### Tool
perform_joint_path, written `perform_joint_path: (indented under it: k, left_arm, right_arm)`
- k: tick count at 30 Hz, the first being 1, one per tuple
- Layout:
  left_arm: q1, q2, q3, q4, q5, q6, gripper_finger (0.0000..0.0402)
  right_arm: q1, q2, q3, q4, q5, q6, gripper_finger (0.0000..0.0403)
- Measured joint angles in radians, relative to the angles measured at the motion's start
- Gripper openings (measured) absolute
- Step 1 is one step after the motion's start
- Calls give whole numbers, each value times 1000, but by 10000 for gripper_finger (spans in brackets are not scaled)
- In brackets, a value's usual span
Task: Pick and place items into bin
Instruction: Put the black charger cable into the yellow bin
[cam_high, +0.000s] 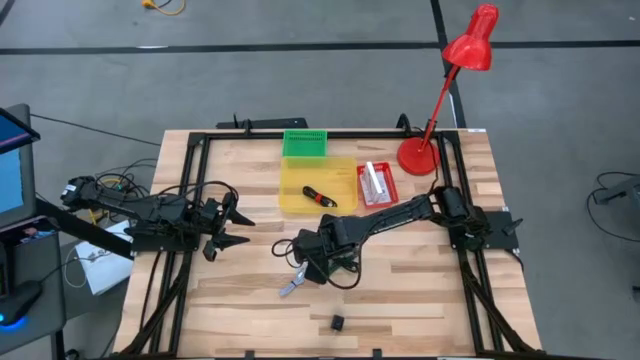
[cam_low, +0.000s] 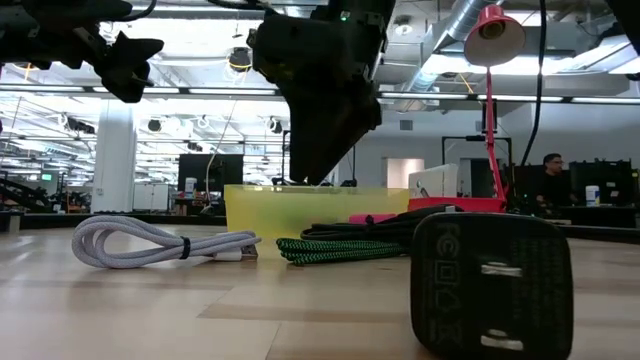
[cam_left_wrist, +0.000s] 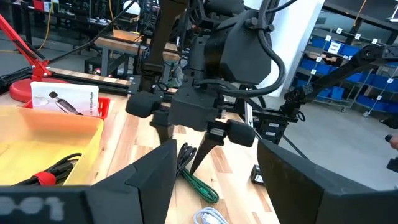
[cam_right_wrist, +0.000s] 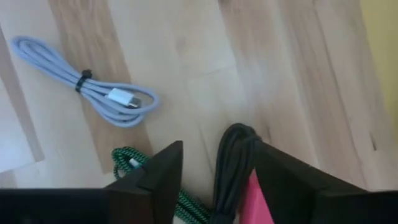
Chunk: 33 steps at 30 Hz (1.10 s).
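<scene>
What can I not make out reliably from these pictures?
High view: the right hand covers whatever lies beneath it.
Low view: the yellow bin hides its contents; the black charger blocks the table behind it.
Right wrist view: the black cable bundle is cut off by the edge, so contact with the hand is unclear.
Left wrist view: the white cable is cut off by the edge.

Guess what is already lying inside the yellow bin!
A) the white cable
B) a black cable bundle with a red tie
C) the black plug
B: the black cable bundle with a red tie lies inside the yellow bin, while the white cable and the black plug lie on the table.
</scene>
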Motion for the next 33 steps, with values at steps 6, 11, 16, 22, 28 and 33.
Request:
perform_joint_path:
  k: [6,11,16,22,28,33]
  left_arm:
    - [0,0,0,0,0,0,215]
    - [0,0,0,0,0,0,215]
    - [0,0,0,0,0,0,215]
    - [0,0,0,0,0,0,215]
    - [0,0,0,0,0,0,215]
    - [0,0,0,0,0,0,215]
  right_arm:
    - [-24,0,-56,9,1,-1,225]
    - [-39,0,-113,32,-2,-1,221]
    - [-44,1,-144,62,-5,-1,210]
    - [-45,1,-144,86,-5,-9,196]
    - [-45,1,-144,85,-10,9,129]
    - [-45,1,-144,85,-10,18,16]
